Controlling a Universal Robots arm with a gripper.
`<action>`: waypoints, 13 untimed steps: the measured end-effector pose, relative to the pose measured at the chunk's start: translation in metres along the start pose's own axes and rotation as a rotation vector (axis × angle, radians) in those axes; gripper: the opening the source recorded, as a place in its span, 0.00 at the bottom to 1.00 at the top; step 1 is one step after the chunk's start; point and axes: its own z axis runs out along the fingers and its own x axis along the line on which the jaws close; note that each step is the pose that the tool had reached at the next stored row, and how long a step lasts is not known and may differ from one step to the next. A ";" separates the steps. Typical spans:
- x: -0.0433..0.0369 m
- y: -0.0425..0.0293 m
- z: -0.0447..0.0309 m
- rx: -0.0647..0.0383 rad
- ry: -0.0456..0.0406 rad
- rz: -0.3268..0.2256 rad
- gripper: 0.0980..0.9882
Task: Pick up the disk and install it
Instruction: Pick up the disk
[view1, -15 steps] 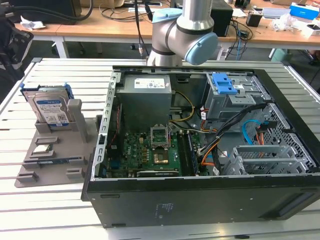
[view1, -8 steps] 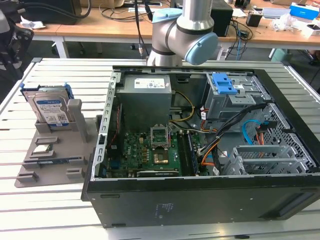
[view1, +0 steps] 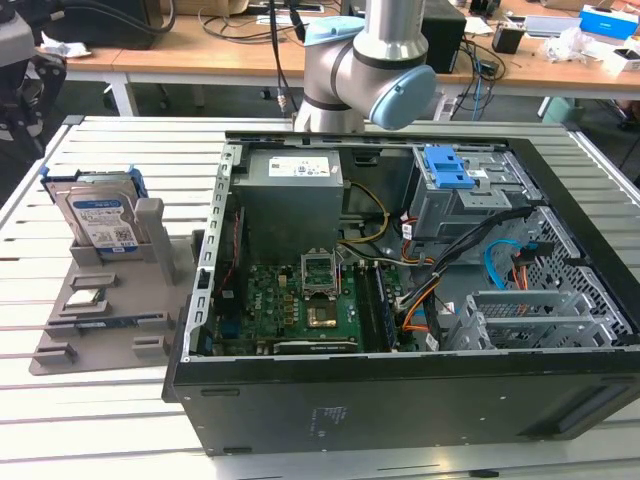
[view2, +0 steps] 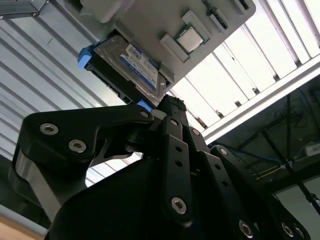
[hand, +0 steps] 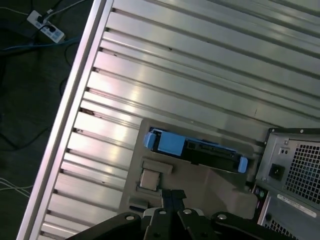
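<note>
While the arm (view1: 370, 70) stood behind the open computer case (view1: 400, 400) in the exterior view, the disk (view1: 100, 215) sat upright on its edge in a slot of the grey holder tray (view1: 110, 320), on the slatted table (view1: 100, 430) to the exterior view's left of the case. It was one disk, silver, framed by a blue carrier bracket. Its face carried one white-and-blue label with barcodes and lines of small print that I could not make out.

In both wrist views the black gripper (view2: 170, 105) (hand: 171, 194) had its fingertips pressed together with nothing between them. It hung apart from the disk (view2: 132, 65) (hand: 195, 150), and its tip pointed toward the tray. The blue bracket ends showed at both ends of the disk in the first wrist view.

One small square silver processor chip (view1: 87, 296) (view2: 190, 39) (hand: 149, 179) lay flat in a recess of the same tray, near the disk. The marks on its lid could not be read.

Inside the case there was one green motherboard (view1: 300, 300), one grey power supply (view1: 290, 195) with a white sticker along its upper edge, and one blue latch (view1: 447, 167) on the drive cage. A white label also showed on the case's rear panel in the first wrist view. One white power strip (hand: 47, 30) lay on the floor beyond the table edge.
</note>
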 end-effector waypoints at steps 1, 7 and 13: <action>0.0000 0.0000 0.0000 0.000 0.0004 -0.016 0.01; 0.0000 0.0000 0.0000 -0.003 0.0026 -0.116 0.01; 0.0000 0.0000 0.0000 -0.004 0.0038 -0.170 0.01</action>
